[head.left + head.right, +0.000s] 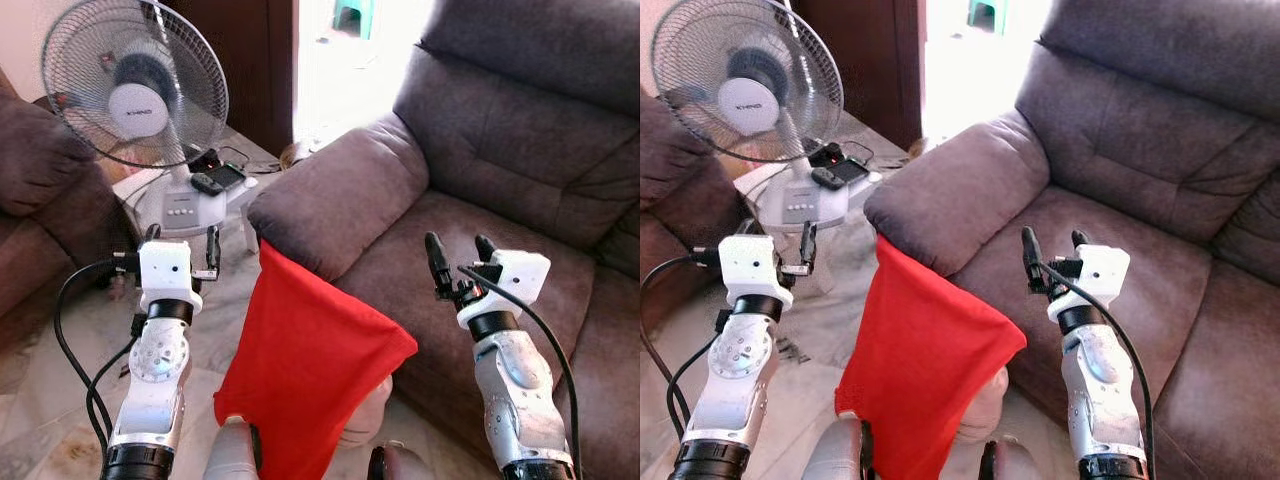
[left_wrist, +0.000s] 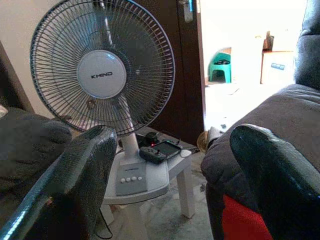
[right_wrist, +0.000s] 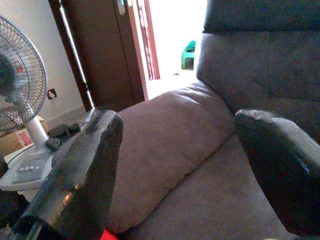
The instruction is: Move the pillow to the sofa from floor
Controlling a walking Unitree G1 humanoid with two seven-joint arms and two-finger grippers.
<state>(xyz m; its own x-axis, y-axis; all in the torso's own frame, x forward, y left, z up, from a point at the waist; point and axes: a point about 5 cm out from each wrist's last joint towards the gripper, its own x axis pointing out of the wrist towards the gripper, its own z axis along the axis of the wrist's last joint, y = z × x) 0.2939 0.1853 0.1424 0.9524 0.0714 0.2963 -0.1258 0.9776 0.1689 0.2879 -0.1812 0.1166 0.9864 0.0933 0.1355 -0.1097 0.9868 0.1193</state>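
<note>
The red pillow point(image 1: 310, 370) stands tilted against the front of the grey-brown sofa point(image 1: 500, 140), its top corner touching the padded armrest point(image 1: 340, 190). It rests on the floor between my two arms, and its lower end is hidden behind my body. To its left, my left gripper point(image 1: 182, 238) is raised and open, holding nothing. My right gripper point(image 1: 458, 245) is open above the sofa seat point(image 1: 400, 265), to the right of the pillow. In the left wrist view, a red corner of the pillow point(image 2: 240, 222) shows beside one finger point(image 2: 280, 185).
A white standing fan point(image 1: 135, 85) sits on a small white table point(image 1: 245, 195) with a remote point(image 1: 215, 180), ahead on the left. Another dark sofa point(image 1: 40, 190) is at far left. A bright doorway point(image 1: 350, 60) lies beyond. Black cables point(image 1: 70, 330) loop by my left arm.
</note>
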